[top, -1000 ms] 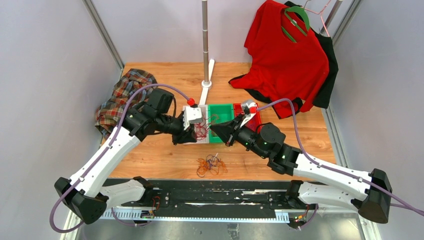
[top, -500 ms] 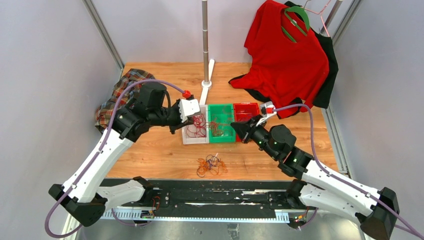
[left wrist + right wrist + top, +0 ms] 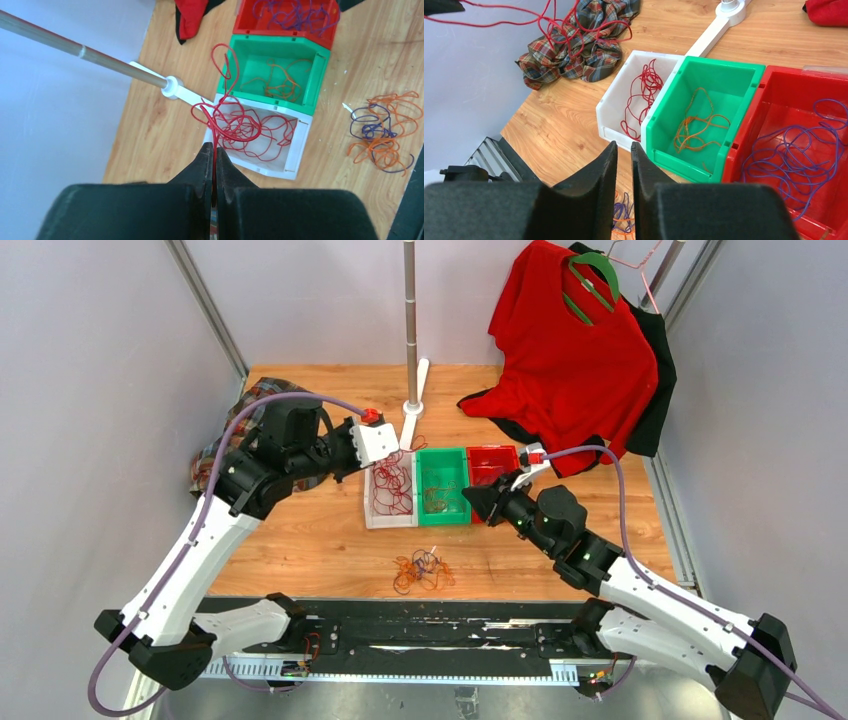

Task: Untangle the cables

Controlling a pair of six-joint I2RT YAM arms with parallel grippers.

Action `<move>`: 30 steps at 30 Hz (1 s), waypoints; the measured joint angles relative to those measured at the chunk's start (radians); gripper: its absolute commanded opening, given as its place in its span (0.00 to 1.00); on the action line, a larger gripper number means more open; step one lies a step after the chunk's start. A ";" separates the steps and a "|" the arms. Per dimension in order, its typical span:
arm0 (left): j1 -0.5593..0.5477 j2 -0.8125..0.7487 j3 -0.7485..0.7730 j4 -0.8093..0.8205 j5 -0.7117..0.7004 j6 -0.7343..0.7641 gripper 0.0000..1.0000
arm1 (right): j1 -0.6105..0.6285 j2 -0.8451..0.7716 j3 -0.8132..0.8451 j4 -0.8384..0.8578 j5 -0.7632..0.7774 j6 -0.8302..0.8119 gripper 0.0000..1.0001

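Observation:
My left gripper (image 3: 214, 150) is shut on a red cable (image 3: 231, 122) and holds it up; the cable's loops hang over the white bin (image 3: 368, 508), which holds more red cable (image 3: 644, 95). Orange cable (image 3: 696, 127) lies in the green bin (image 3: 443, 522) and purple cable (image 3: 794, 155) in the red bin (image 3: 505, 451). A tangle of orange and purple cables (image 3: 420, 570) lies on the table in front of the bins. My right gripper (image 3: 624, 147) hovers near the front of the green bin, its jaws slightly open with nothing between them.
A plaid cloth (image 3: 240, 435) lies at the left of the table, behind my left arm. A red shirt (image 3: 575, 350) on a green hanger hangs at the back right. An upright pole (image 3: 411, 330) on a white base stands behind the bins.
My left gripper shut on the red cable and lifted it up and back. My right gripper pulled back to the right from the green bin and its jaws parted a little.

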 measured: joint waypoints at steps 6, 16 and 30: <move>0.000 0.013 0.040 -0.019 0.033 0.055 0.00 | 0.000 0.016 0.000 0.006 -0.013 0.007 0.32; 0.000 0.004 0.019 -0.066 0.105 0.151 0.00 | -0.001 0.120 0.024 0.069 -0.061 -0.001 0.45; 0.000 -0.243 -0.350 -0.173 0.231 0.485 0.00 | -0.001 0.321 0.056 0.244 -0.257 -0.008 0.45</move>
